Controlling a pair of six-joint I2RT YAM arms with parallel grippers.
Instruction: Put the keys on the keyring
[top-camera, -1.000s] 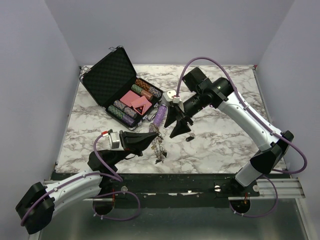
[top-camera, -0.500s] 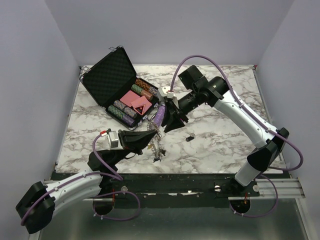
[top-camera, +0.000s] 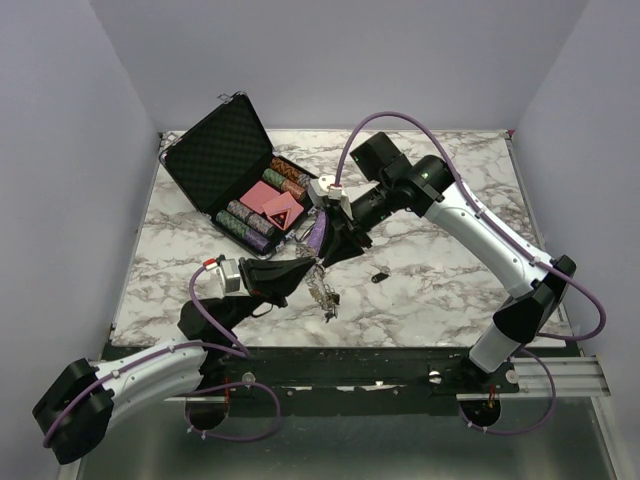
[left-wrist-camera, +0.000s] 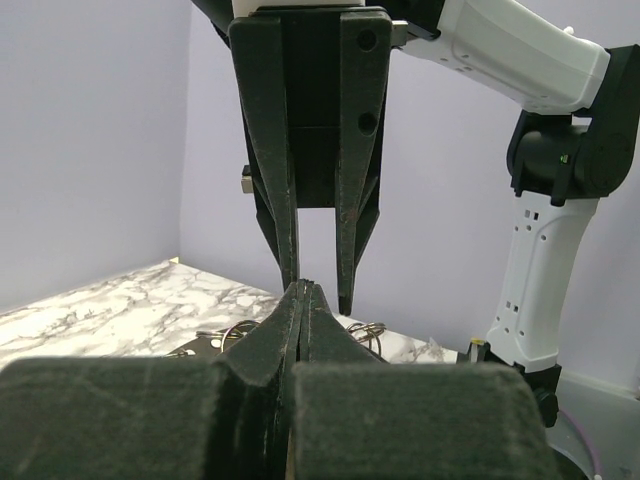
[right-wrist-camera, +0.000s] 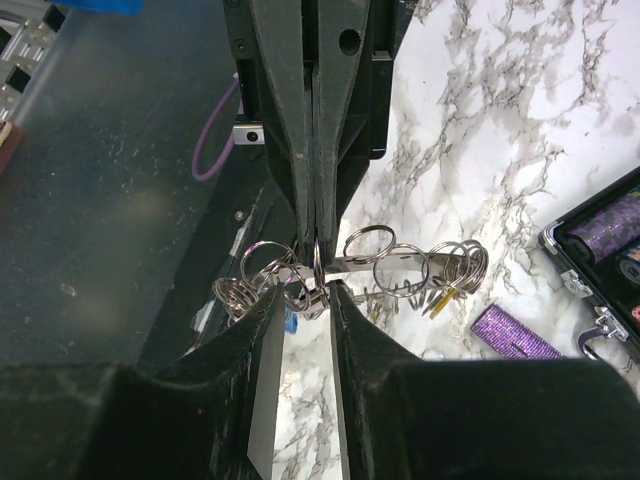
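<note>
My left gripper (top-camera: 308, 264) is shut on the keyring (top-camera: 318, 272), holding it off the table. Several silver keys (top-camera: 323, 295) dangle below it. In the right wrist view the keyring (right-wrist-camera: 400, 263) runs as a silver band strung with small rings. The left fingers (right-wrist-camera: 315, 190) pinch one ring edge-on. My right gripper (right-wrist-camera: 306, 296) stands open with a narrow gap, its tips on either side of that ring, just under the left tips. In the left wrist view the right fingers (left-wrist-camera: 345, 250) come down right in front of my shut left gripper (left-wrist-camera: 303, 290). A loose black-headed key (top-camera: 379, 275) lies on the marble.
An open black case (top-camera: 215, 150) of poker chips and cards stands at the back left. A purple glittery tube (top-camera: 318, 232) lies beside it, just behind the grippers. The marble table (top-camera: 450, 270) ends at a dark front edge near the arm bases.
The right gripper has swung left to the left gripper's tips, and its jaws have narrowed. The left gripper has kept the keyring at about the same height.
</note>
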